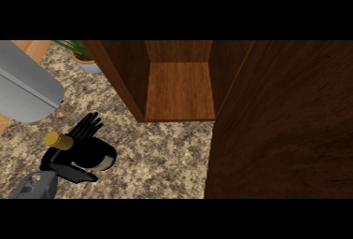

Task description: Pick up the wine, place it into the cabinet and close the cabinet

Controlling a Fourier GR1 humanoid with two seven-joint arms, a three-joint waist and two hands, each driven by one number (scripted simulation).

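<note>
At the wine bottle (88, 151) with open fingers, the left hand (77, 154) is standing left of the open cabinet (180, 91) and should be closing its fingers round the bottle first.

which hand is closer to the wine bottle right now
Left. The left hand is open beside the wine bottle on the counter, left of the open cabinet. The right hand shows nowhere in the head view, so its distance cannot be judged.

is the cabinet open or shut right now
Open. The cabinet shows its bare wooden shelf, and its door is swung out toward the camera at the right.
</note>
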